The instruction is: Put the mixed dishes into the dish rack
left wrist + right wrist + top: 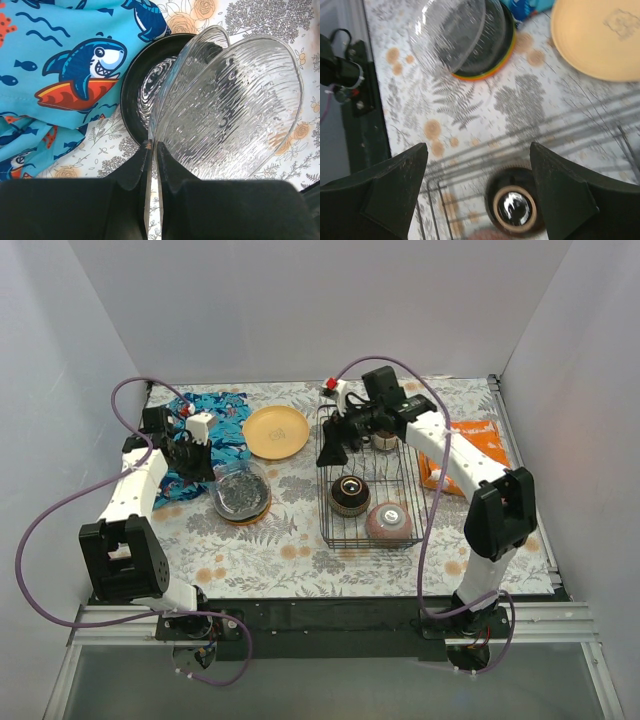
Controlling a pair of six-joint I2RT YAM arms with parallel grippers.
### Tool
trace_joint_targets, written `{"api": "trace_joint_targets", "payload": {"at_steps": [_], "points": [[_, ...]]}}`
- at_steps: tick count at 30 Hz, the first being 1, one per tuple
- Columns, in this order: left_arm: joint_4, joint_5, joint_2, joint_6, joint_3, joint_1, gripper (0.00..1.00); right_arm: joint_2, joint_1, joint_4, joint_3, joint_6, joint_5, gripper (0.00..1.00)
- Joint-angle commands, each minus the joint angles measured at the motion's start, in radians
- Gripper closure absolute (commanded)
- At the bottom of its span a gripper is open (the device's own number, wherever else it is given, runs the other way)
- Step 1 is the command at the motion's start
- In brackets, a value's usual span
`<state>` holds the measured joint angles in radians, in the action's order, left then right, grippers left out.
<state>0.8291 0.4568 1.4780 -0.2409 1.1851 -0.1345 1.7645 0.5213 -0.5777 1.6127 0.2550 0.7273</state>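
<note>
My left gripper [152, 145] is shut on the rim of a clear ribbed glass dish [235, 105], which is tilted up over a dark plate [137, 90]. From above, that dish [240, 490] looks dark grey and is held above a small stack left of centre, with the left gripper [210, 472] at its left edge. The black wire dish rack [405, 480] holds a brown-ringed bowl [350, 495], a pink bowl [388, 523] and a cup [385, 441]. My right gripper [333, 447] hangs open and empty over the rack's far left corner. A yellow-orange plate [276, 431] lies on the table.
A blue shark-print cloth [215, 425] lies at the back left, beside the left arm. An orange crinkly bag [470, 445] sits right of the rack, under the right arm. The right wrist view shows the brown-ringed bowl [512, 207], the rack wires [470, 170] and the plate stack [460, 37].
</note>
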Motion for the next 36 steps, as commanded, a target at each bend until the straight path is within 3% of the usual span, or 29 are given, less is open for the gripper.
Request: {"api": "trace_joint_targets", "payload": {"at_steps": [1, 11, 23, 30, 33, 34, 36], "points": [[-0.033, 0.056, -0.027, 0.012, -0.013, 0.007, 1.0, 0.113, 0.074, 0.139, 0.104, -0.216, 0.132, 0.08], [-0.067, 0.072, -0.068, -0.046, -0.042, 0.007, 1.0, 0.369, 0.172, 0.32, 0.216, -0.578, 0.132, 0.11], [-0.068, 0.098, -0.079, -0.101, -0.033, 0.006, 1.0, 0.498, 0.203, 0.429, 0.303, -0.704, 0.161, 0.24], [-0.077, 0.097, -0.076, -0.127, -0.038, 0.006, 1.0, 0.544, 0.212, 0.438, 0.339, -0.708, 0.152, 0.48], [-0.082, 0.089, -0.074, -0.136, -0.039, 0.007, 1.0, 0.559, 0.217, 0.437, 0.343, -0.7, 0.142, 0.62], [-0.081, 0.088, -0.074, -0.138, -0.042, 0.006, 1.0, 0.563, 0.218, 0.438, 0.349, -0.697, 0.138, 0.72], [-0.084, 0.08, -0.073, -0.146, -0.045, 0.006, 1.0, 0.57, 0.224, 0.437, 0.352, -0.689, 0.132, 0.78]]}}
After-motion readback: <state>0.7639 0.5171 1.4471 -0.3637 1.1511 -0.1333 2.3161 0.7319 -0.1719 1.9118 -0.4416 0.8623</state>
